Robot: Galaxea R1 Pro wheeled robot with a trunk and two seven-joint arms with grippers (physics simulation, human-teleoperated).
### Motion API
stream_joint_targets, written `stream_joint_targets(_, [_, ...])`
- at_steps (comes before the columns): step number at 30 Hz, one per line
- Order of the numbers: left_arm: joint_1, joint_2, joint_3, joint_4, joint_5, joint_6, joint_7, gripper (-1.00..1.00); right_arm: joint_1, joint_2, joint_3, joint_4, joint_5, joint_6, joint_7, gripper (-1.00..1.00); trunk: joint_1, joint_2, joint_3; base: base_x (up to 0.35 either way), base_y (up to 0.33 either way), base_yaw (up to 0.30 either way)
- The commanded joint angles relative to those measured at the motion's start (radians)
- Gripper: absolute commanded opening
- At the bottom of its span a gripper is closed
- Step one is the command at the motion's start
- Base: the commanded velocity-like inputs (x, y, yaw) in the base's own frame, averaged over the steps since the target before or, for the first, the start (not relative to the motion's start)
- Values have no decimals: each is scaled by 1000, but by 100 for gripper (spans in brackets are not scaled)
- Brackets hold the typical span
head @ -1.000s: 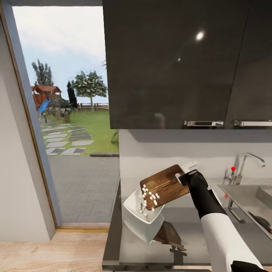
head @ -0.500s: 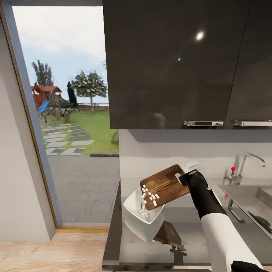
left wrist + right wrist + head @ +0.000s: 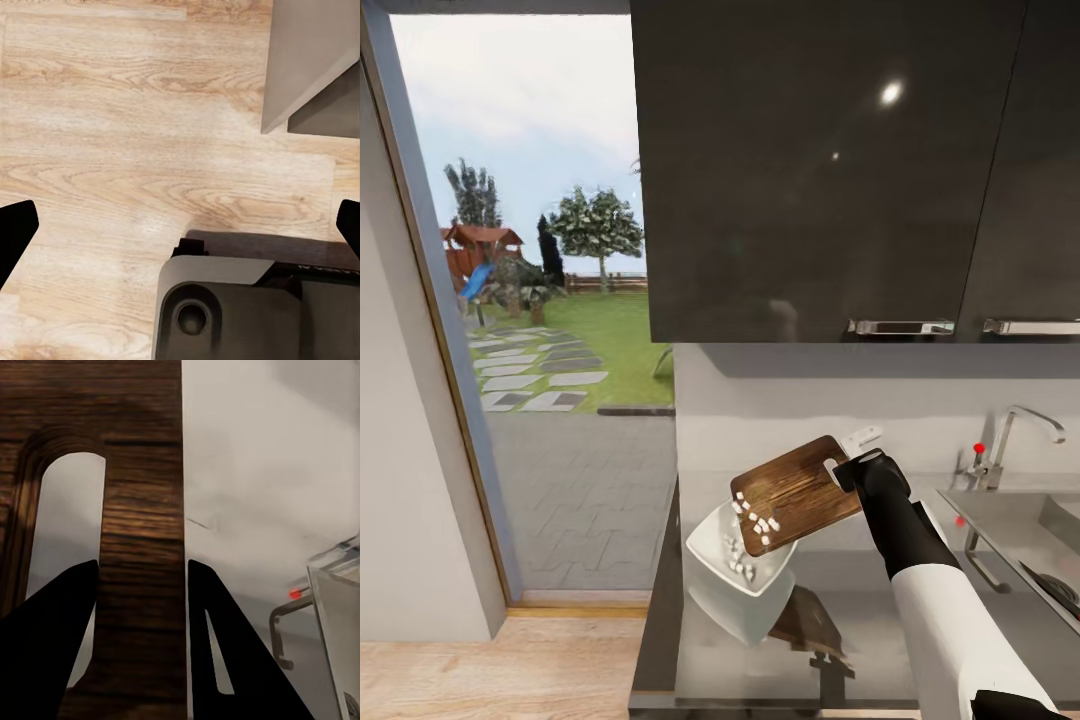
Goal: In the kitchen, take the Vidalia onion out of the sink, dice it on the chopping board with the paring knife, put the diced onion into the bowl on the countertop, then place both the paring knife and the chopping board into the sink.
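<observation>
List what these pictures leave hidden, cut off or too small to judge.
- Head view: the dark object in the sink is cut off by the right edge, so it cannot be identified.
- Head view: the diced onion pieces are too small to count; the chopping board overhangs part of the bowl.
- Right wrist view: the right gripper hides part of the board's handle slot.
- Left wrist view: the left gripper fingertips run off both edges.

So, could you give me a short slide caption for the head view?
Right claw tilts the chopping board so diced onion slides into the white bowl on the countertop.
</observation>
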Motion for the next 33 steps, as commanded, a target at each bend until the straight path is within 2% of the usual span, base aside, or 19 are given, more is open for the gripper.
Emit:
stream_joint_targets(1, [-1,-1,-6,3,3,-6,1,100,0,1,-3,-1,10,1,9,-100,0,-1,0,2,0,0])
stream_joint_targets(24, [-1,-1,-6,4,3,-6,1,100,0,1,-3,0,13,1,8,-100,0,-1,0,14,0,0])
stream_joint_targets(26, [-1,-1,-6,4,3,-6,1,100,-1,1,-3,-1,20,1,8,-100,0,-1,0,0,0,0])
stream_joint_targets(28, [-1,-1,-6,4,3,-6,1,100,0,2,-3,0,46,1,9,-100,0,-1,0,0,0,0])
stream_joint_targets(33, [-1,-1,-6,4,3,-6,1,100,0,13,-3,-1,62,1,8,-100,0,-1,0,0,0,0])
